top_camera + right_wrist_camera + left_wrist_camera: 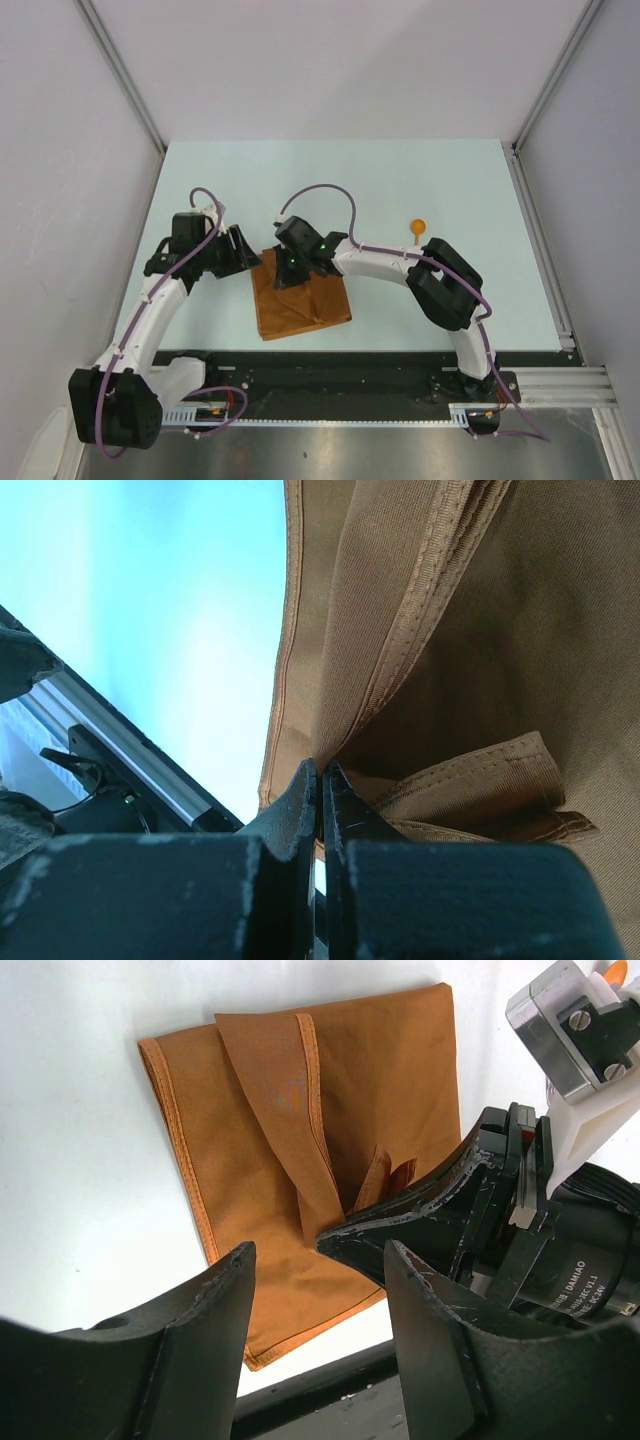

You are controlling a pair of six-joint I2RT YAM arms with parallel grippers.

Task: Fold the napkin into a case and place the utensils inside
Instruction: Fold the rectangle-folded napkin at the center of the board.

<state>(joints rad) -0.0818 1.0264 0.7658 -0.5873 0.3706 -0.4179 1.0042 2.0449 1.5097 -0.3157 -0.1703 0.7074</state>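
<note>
Napkin point(300, 297): part-folded, flat on table, centre-near. R gripper point(322, 780): fingers pinched tight on a mid fold. L gripper point(243, 250): fingers wide, empty, beside napkin's left edge. Spoon point(418, 228): well apart, right. Step: folding; case unformed. Next, prob.: carry fold over w/o slip.

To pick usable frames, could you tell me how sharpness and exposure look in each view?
Top view: evenly lit, sharp, only soft shadows. Left wrist: napkin crisp, table washed out white. Right wrist: cloth weave sharp, table tinted blue, right tool dark.
</note>
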